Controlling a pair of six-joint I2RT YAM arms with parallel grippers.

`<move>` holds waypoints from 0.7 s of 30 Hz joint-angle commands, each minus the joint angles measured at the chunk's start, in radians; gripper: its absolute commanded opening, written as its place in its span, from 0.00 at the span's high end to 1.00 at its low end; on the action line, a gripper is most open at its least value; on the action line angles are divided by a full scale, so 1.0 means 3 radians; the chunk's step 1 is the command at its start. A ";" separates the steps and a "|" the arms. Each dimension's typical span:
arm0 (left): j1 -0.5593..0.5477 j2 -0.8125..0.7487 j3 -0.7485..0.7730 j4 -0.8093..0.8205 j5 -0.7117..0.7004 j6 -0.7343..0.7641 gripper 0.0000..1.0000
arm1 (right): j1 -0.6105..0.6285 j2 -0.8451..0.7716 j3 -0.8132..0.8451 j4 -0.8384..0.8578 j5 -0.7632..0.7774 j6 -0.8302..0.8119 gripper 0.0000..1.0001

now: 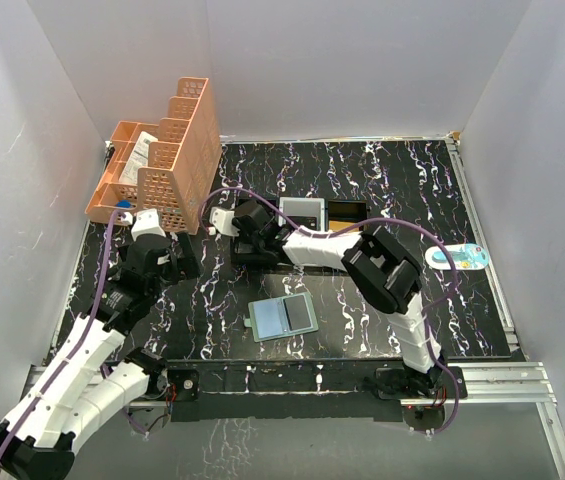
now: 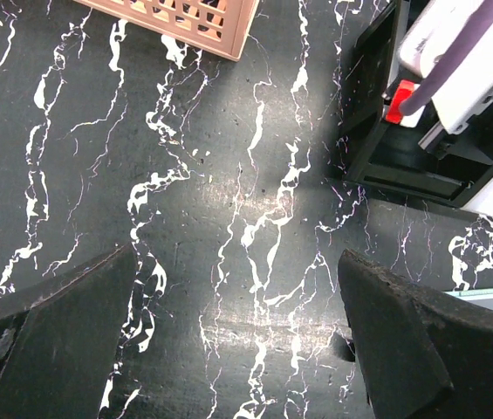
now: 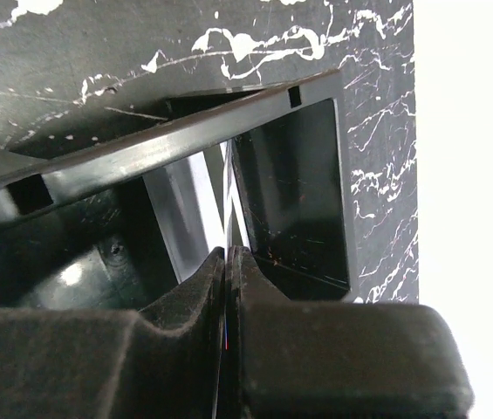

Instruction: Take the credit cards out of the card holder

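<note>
Left gripper (image 2: 237, 305) wide open over black marbled table (image 2: 185, 175), right gripper (image 3: 227, 253) shut, seemingly inside tray (image 3: 298, 175), white walls (image 1: 312, 60)

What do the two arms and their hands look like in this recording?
The left arm and the right arm are both built of white shell links joined by chunky black joint housings. A purple cable runs along each. The left hand and the right hand have black, wedge-shaped fingers with a matte, slightly rough surface. No lettering is legible.

Jaws of the left gripper (image 2: 236, 288) gape above the marbled table (image 2: 98, 175), orange organiser (image 2: 185, 17) and black tray (image 2: 377, 105) beyond.
</note>
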 commanded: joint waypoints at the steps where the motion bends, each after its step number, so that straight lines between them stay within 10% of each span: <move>1: 0.0010 -0.0061 0.0054 -0.0047 -0.0114 -0.0018 0.01 | -0.0054 0.0102 0.0192 0.0133 0.0053 -0.0235 1.00; 21: 0.0012 -0.0019 0.0054 -0.0049 -0.0099 -0.0008 0.01 | -0.0093 0.0227 0.0082 0.0232 -0.0019 -0.0371 0.88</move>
